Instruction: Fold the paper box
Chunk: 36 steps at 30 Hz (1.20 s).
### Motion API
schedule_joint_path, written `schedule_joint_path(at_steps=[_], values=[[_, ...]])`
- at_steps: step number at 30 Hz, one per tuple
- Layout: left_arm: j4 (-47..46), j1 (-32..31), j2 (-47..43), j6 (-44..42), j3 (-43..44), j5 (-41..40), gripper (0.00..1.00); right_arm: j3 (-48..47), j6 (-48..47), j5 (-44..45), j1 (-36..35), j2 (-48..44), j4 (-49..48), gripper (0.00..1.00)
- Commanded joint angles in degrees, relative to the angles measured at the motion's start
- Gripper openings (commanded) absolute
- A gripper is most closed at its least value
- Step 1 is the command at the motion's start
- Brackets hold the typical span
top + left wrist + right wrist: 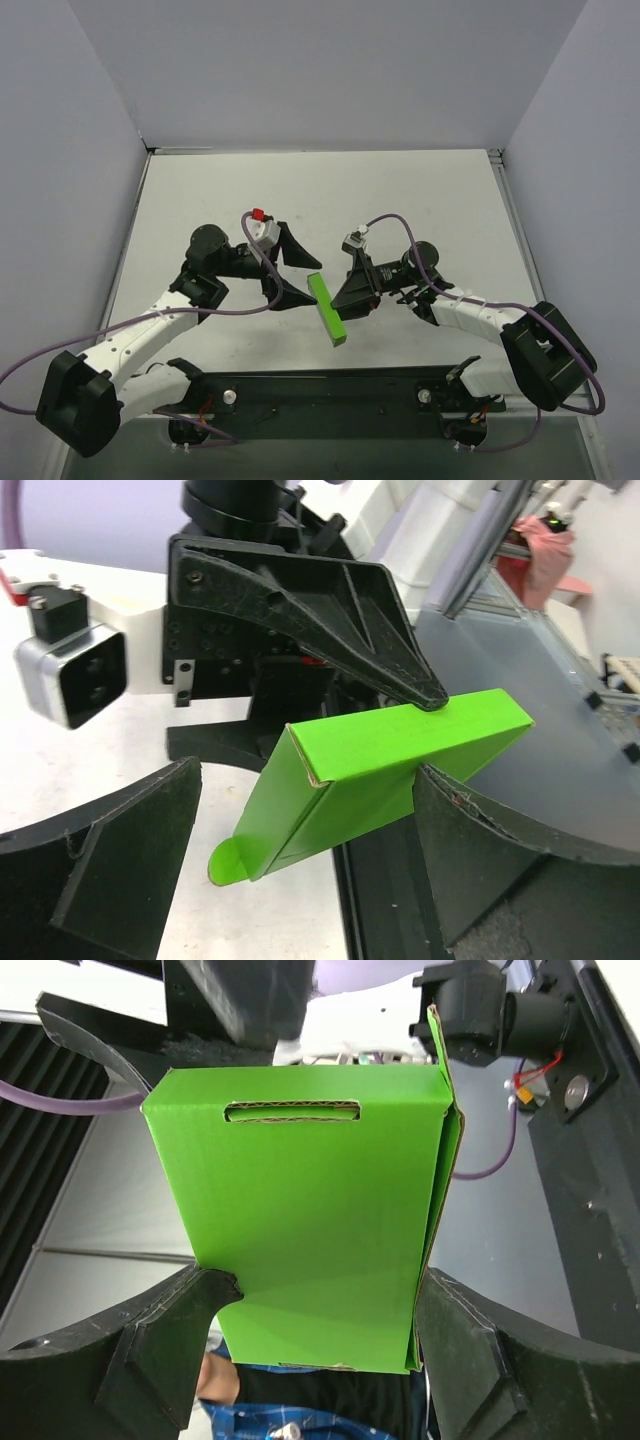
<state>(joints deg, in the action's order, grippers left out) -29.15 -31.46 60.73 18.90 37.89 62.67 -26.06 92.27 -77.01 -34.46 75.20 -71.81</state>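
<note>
Right pincer (320,1295) pinching the paper box (300,1190), left pincer (308,770) spread wide, plain green card close to one finger

Overhead; wrist close-ups sharing paper box (327,309)

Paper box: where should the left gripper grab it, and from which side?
Probably the free slotted end of the paper box, coming from the side opposite the right gripper. That gripper pinches the long edges at the other end, and the open left gripper faces the box's broad side.
</note>
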Motion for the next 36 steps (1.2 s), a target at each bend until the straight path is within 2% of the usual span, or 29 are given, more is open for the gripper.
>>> schedule_joint_path(at_steps=[1,8,12,17,18,20,23,24,25,26,28,29,31,32,36], values=[[-11.1,-1.14,2.9,7.2,2.89,5.7,0.95,-2.94,2.56,-2.09,-1.05,-1.46,-23.37,0.0],[-16.73,-3.43,5.71,13.18,2.72,9.57,0.78,-2.59,3.88,-2.18,-1.58,-2.69,-23.29,0.0],[-18.31,-4.83,6.51,15.81,2.54,11.59,0.61,-2.67,4.32,-2.44,-1.75,-3.21,-23.37,0.0],[-19.81,-6.07,7.3,17.93,1.66,12.73,0.48,-2.76,5.11,-2.7,-1.84,-4.01,-23.37,0.0],[-19.81,-6.24,7.56,18.19,1.75,12.82,0.4,-2.68,5.11,-2.7,-1.84,-4.01,-23.29,0.0],[-21.73,-6.85,7.82,19.94,1.66,13.09,0.35,-2.59,5.03,-2.7,-1.84,-3.92,-23.37,0.0],[-24.99,-7.38,8.61,22.75,1.14,13.44,0.17,-2.68,5.02,-2.62,-1.75,-3.57,-23.37,0.0],[-25.69,-7.56,9.05,23.46,0.96,13.53,0.13,-2.94,5.03,-2.62,-1.49,-3.57,-23.46,0.02],[-27.61,-7.73,9.23,24.34,0.7,13.7,0.04,-2.94,5.11,-2.35,-1.32,-3.57,-23.46,0.04],[-28.76,-8.26,9.41,26.17,0.09,13.79,0.01,-2.94,5.11,-2.27,-1.05,-3.74,-23.55,0.05],[-31.83,-8.7,10.02,27.77,-0.71,13.96,0.0,-2.85,5.47,-1.92,0.44,-4.01,-23.55,0.18],[-32.98,-8.96,10.28,29.6,-1.23,13.97,0.0,-2.59,5.55,-1.74,1.05,-4.18,-23.55,0.3],[-36.57,-9.67,10.81,32.24,-1.85,14.14,0.0,-1.89,5.38,-1.13,2.9,-4.71,-23.64,0.41],[-37.47,-9.84,10.9,32.95,-2.03,14.14,0.0,-1.62,5.46,-1.03,3.69,-4.88,-23.55,0.56],[-38.88,-10.37,11.52,34.02,-2.21,13.97,0.0,-0.92,3.89,-0.51,7.03,-6.38,-21.2,0.77]])
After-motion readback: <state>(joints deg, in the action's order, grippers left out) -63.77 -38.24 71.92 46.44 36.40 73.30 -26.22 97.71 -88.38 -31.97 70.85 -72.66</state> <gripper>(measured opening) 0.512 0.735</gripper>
